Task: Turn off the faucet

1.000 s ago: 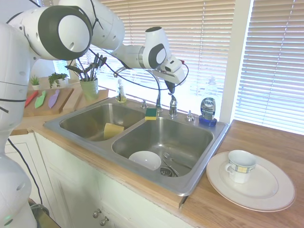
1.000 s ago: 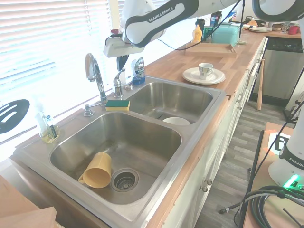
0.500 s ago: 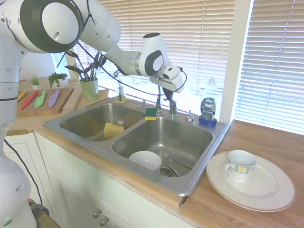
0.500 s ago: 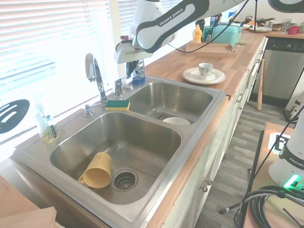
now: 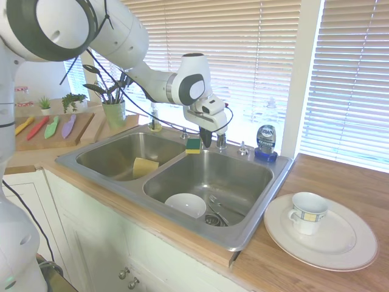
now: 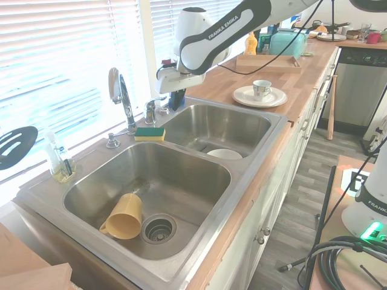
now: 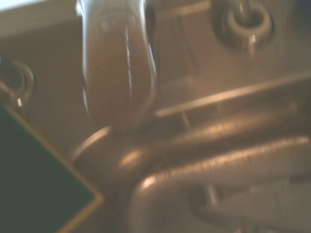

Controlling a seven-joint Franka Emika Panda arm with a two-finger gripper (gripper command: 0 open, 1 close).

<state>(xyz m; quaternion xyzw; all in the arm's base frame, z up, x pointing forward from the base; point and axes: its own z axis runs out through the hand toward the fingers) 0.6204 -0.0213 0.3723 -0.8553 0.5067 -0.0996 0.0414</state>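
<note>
The faucet (image 6: 120, 92) is a chrome gooseneck at the back of the double sink; in the first exterior view my arm hides most of its spout. Its short lever handle (image 5: 222, 140) (image 6: 150, 111) stands beside the spout base. My gripper (image 5: 206, 136) (image 6: 175, 98) hangs low over the sink's back rim, close beside the handle, with its dark fingers together and nothing between them. I cannot tell whether they touch the handle. The wrist view shows a blurred upright chrome piece (image 7: 116, 73) from very near. No running water shows.
A green-and-yellow sponge (image 5: 193, 145) (image 6: 150, 133) lies by the spout base, and the blue dish-soap bottle (image 5: 265, 141) stands at the sink's corner. A yellow cup (image 6: 124, 216) and a white bowl (image 5: 185, 205) sit in the basins. A mug on a plate (image 5: 340, 249) rests on the counter.
My arm has swung down and toward the basin; the gripper has dropped from above the lever handle to the handle's level. The handle's lever has been lowered.
</note>
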